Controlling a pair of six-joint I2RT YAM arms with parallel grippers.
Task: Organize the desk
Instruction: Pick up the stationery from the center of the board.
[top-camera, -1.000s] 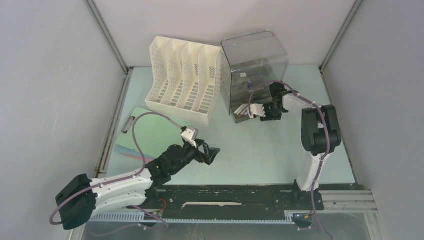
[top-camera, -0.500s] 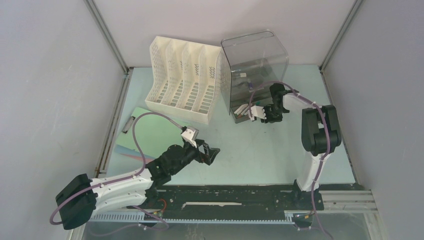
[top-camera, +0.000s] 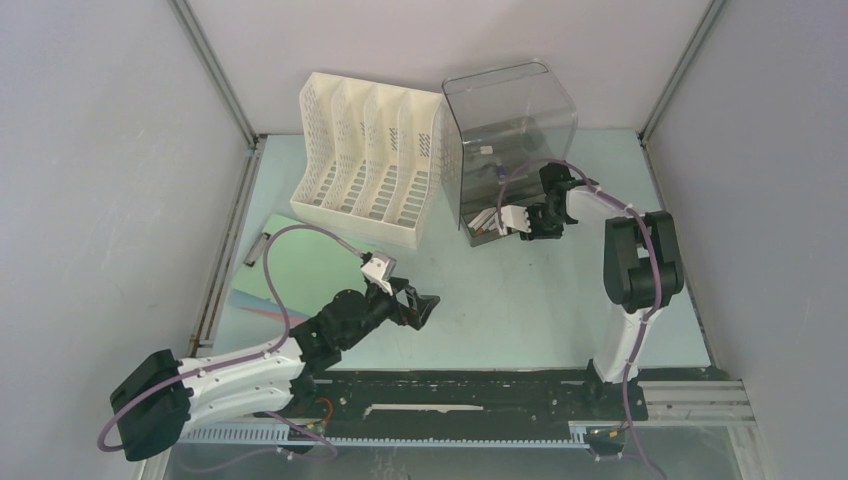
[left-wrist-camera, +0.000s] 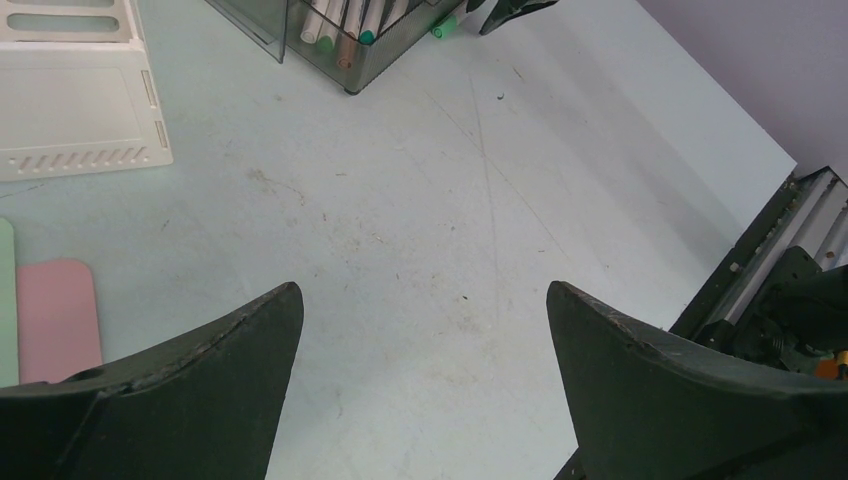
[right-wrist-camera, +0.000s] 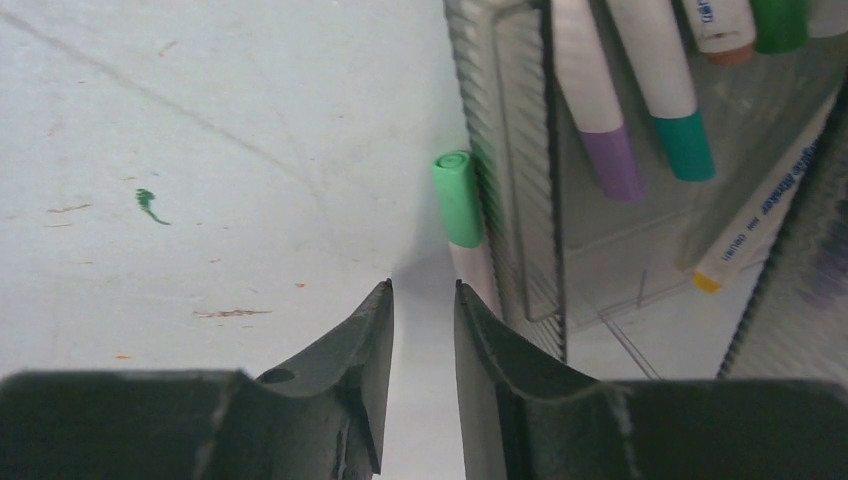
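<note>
The desk (top-camera: 520, 300) is a pale mint tabletop. A white marker with a green cap (right-wrist-camera: 458, 200) lies on it against the outer wall of a clear plastic box (right-wrist-camera: 520, 200) that holds several markers (right-wrist-camera: 680, 140). My right gripper (right-wrist-camera: 424, 285) sits low at that box's front corner (top-camera: 535, 225). Its jaws stand a narrow gap apart with only desk showing between them, and the marker's body runs under the right finger (right-wrist-camera: 500, 350). My left gripper (left-wrist-camera: 422, 290) hangs wide open over bare desk (left-wrist-camera: 420, 200) at the front left (top-camera: 415, 305), holding nothing.
A white slotted file rack (top-camera: 370, 160) stands at the back left, beside the clear box (top-camera: 510, 130). A green clipboard (top-camera: 310, 265) lies behind my left arm, with a pink sheet (left-wrist-camera: 55, 315) near it. Grey walls and aluminium rails ring the desk.
My right gripper has barely moved, and its jaws narrowed a little. The left arm has barely moved.
</note>
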